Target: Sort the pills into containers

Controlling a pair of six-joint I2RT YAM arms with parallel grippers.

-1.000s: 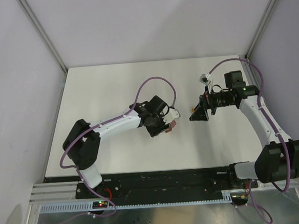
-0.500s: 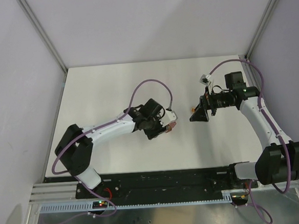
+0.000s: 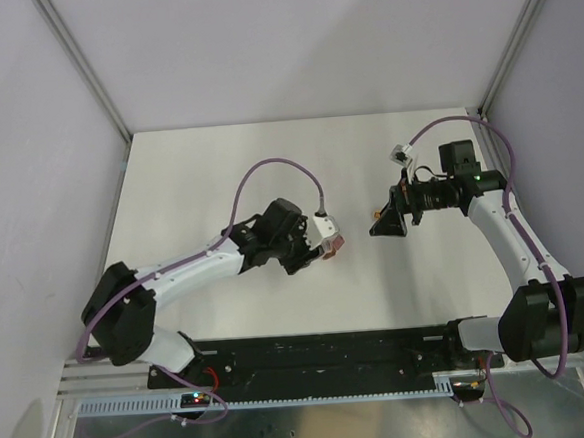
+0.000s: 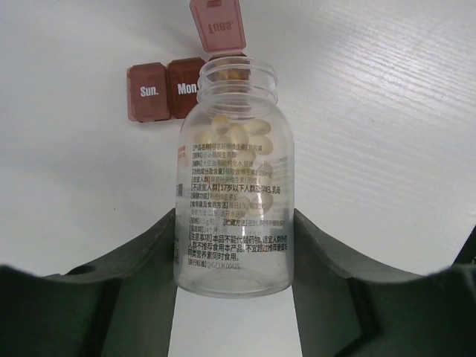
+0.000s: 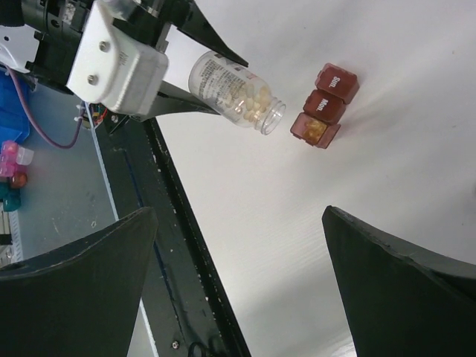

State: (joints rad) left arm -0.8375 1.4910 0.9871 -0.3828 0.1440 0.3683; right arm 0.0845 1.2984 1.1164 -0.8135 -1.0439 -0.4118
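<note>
The left hand (image 4: 234, 223) pinches a clear vial (image 4: 236, 186) by its body, mouth tipped toward the dark red containers (image 4: 167, 91) lying on the white bench (image 4: 387, 149). Most of the pills (image 4: 242, 137) are bunched in the vial's upper half near the neck. The step in hand looks like pouring into the end compartment (image 5: 312, 128), whose lid (image 4: 217, 26) stands raised. To do it well, the mouth should sit squarely over that open cell before tipping further. The tilt should then grow slowly so pills roll out a few at a time, none spilling onto the two shut lids beside it or onto the bench. The left wrist view shows the "Sun." and "Mon." lettering on those shut lids, but the neck hides most of the open cell. The right wrist view, from the side, shows the mouth just beside the strip and apart from it, with a few pills already in the open cell. The right hand (image 5: 238, 216) hangs well apart, spread and empty.
</note>
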